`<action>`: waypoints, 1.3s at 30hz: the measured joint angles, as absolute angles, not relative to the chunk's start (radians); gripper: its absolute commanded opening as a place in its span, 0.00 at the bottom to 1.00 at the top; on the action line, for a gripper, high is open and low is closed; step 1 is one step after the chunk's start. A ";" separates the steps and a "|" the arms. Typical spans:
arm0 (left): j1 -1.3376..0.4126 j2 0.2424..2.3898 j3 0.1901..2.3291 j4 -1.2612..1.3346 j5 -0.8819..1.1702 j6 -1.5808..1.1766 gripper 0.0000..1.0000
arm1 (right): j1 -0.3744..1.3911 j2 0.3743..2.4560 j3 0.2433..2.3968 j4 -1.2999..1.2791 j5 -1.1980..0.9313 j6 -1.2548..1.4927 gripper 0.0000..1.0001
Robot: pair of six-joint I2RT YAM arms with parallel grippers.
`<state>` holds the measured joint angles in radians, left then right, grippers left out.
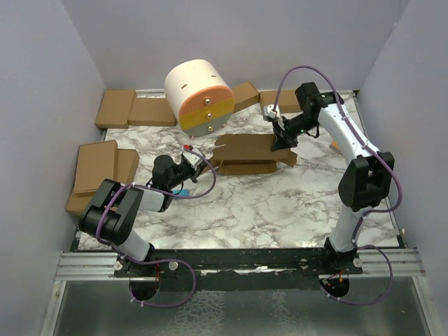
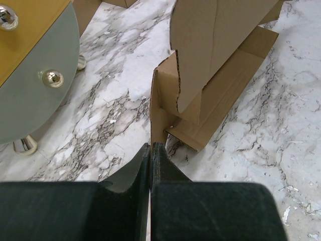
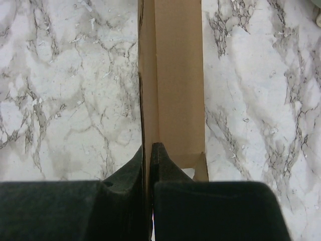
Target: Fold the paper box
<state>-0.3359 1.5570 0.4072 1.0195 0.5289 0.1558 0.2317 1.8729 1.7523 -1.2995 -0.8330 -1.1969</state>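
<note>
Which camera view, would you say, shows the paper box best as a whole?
The top external view: nearly the whole paper box shows there, partly folded. The left wrist view shows only one end with raised flaps; the right wrist view, an upright wall, a long panel and a small end flap.

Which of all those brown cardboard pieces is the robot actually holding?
The partly folded paper box in the middle, pinched at its ends by the left gripper and right gripper; the other boxes lie flat, untouched, along the edges.

Left fingers [image 2: 134, 173], right fingers [image 3: 131, 170] pinched closed.
</note>
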 measured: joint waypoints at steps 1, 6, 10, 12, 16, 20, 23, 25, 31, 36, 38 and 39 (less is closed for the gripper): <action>-0.336 1.557 0.407 1.019 0.529 0.155 0.00 | 0.232 1.875 1.762 -1.301 -0.831 -1.189 0.01; -0.336 1.557 0.407 1.019 0.528 0.155 0.00 | 0.232 1.904 1.814 -1.329 -0.827 -1.166 0.01; -0.336 1.557 0.408 1.013 0.525 0.152 0.00 | 0.232 1.932 1.832 -1.348 -0.824 -1.156 0.01; -0.336 1.557 0.409 1.011 0.524 0.149 0.00 | 0.232 1.940 1.834 -1.355 -0.824 -1.156 0.01; -0.336 1.557 0.414 1.008 0.525 0.138 0.00 | 0.232 1.947 1.837 -1.367 -0.824 -1.154 0.01; -0.336 1.557 0.417 1.007 0.526 0.121 0.00 | 0.232 1.955 1.841 -1.368 -0.824 -1.144 0.01; -0.336 1.557 0.418 1.005 0.527 0.102 0.09 | 0.232 1.960 1.845 -1.368 -0.824 -1.132 0.01; -0.336 1.557 0.419 1.000 0.528 0.089 0.16 | 0.232 1.964 1.848 -1.368 -0.824 -1.128 0.01; -0.327 1.546 0.428 0.971 0.532 0.010 0.37 | 0.231 1.964 1.849 -1.368 -0.822 -1.126 0.01; -0.305 1.488 0.424 0.960 0.533 -0.063 0.46 | 0.225 1.964 1.848 -1.368 -0.820 -1.127 0.01; -0.297 1.466 0.423 0.955 0.533 -0.084 0.47 | 0.223 1.964 1.848 -1.368 -0.820 -1.127 0.01; -0.291 1.452 0.422 0.952 0.533 -0.099 0.48 | 0.223 1.964 1.848 -1.368 -0.820 -1.127 0.01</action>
<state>-0.2909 1.4517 0.4217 0.9520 0.5331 -0.0990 0.2226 1.9644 1.8484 -1.3678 -0.8204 -1.1271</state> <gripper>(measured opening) 0.460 0.016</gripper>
